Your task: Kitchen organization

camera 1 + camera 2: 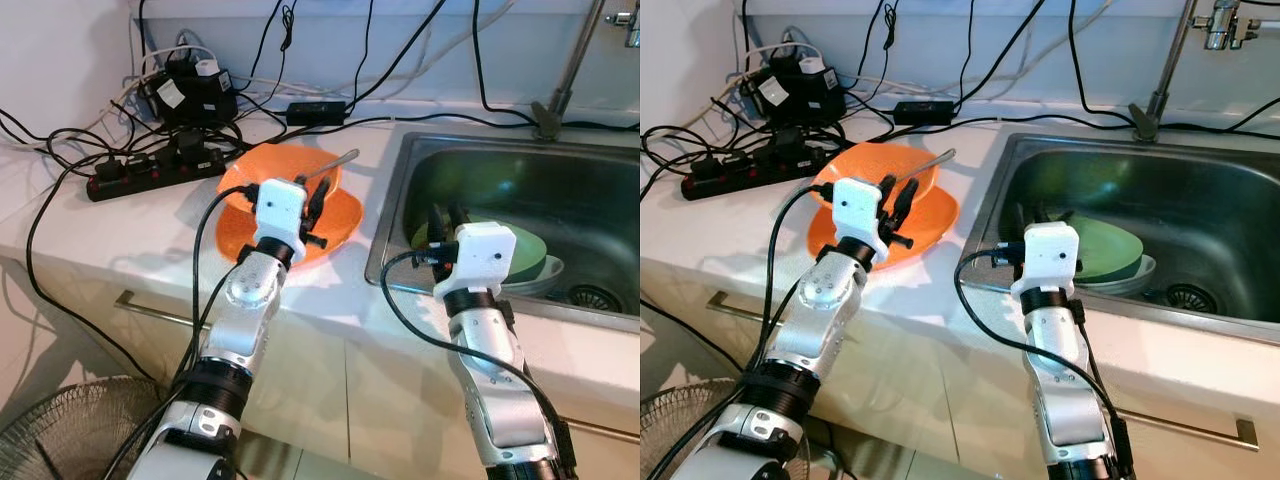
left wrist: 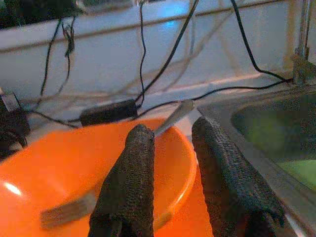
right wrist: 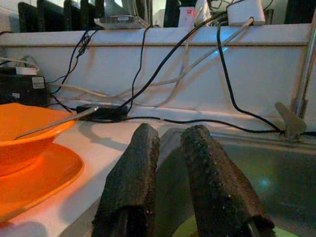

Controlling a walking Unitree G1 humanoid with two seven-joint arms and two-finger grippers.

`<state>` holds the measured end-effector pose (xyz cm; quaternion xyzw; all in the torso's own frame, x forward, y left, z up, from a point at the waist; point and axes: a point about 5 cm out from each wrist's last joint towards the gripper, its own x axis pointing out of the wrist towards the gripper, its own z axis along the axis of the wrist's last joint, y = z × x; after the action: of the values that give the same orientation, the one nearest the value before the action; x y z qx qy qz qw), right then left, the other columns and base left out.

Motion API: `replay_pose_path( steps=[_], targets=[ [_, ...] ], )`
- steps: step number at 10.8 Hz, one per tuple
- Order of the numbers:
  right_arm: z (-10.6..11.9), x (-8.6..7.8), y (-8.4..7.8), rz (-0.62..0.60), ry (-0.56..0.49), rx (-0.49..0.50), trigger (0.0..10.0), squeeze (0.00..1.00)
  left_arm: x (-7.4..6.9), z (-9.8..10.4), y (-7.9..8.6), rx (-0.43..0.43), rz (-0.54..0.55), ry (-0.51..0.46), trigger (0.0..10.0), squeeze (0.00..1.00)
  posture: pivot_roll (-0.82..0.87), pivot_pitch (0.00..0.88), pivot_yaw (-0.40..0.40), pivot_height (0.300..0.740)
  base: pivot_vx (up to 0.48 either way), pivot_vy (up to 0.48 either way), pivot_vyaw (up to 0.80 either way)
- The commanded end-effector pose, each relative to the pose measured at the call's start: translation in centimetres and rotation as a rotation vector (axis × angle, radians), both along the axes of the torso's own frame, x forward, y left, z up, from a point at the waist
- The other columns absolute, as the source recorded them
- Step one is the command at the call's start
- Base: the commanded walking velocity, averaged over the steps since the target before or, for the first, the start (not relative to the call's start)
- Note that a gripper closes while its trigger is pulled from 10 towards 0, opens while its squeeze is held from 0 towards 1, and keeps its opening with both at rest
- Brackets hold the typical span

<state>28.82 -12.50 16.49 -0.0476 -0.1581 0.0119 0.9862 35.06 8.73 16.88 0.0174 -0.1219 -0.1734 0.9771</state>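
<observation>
An orange bowl (image 1: 262, 172) stands on an orange plate (image 1: 340, 228) on the white counter, left of the sink (image 1: 520, 170). A metal fork (image 1: 336, 164) lies in the bowl, its handle sticking out over the right rim. My left gripper (image 1: 314, 203) hovers just above the bowl's near right side, open, with nothing between its fingers (image 2: 131, 177). In the sink lies a green plate (image 1: 532, 252) on a white dish (image 1: 550, 272). Over the sink's left edge my right gripper (image 1: 445, 222) is open and empty, just short of the green plate.
A black power strip (image 1: 150, 176) with adapters and many cables covers the counter's back left. The faucet (image 1: 560, 90) rises behind the sink, and the drain (image 1: 600, 297) lies at its right. A fan guard (image 1: 60, 430) stands on the floor at lower left.
</observation>
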Motion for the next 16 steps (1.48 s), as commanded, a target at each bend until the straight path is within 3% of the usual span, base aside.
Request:
replay_pose_path(
  steps=[1,6,10,16],
  targets=[
    [0.8,0.1,0.2,0.002,-0.019,-0.001,10.0,0.0,-0.1,0.1,0.5,-0.017,0.001,0.014,10.0,0.0,0.03,0.0,0.119,0.74,0.0,0.0,0.0],
    [0.8,0.3,0.3,0.001,-0.011,0.002,10.0,0.0,-0.5,0.3,2.1,-0.032,0.043,0.071,10.0,0.0,0.04,0.0,0.113,0.74,0.0,0.0,0.0],
    [0.8,0.5,0.3,0.003,-0.007,0.001,10.0,0.0,-0.3,-0.5,3.7,0.089,0.111,0.139,10.0,0.0,0.05,0.0,0.11,0.74,0.0,0.0,0.0],
    [0.9,0.7,0.2,0.004,-0.01,-0.002,10.0,0.0,-0.3,-1.1,5.7,0.125,0.191,0.194,10.0,0.0,0.05,0.0,0.107,0.74,0.0,0.0,0.0]
  ],
)
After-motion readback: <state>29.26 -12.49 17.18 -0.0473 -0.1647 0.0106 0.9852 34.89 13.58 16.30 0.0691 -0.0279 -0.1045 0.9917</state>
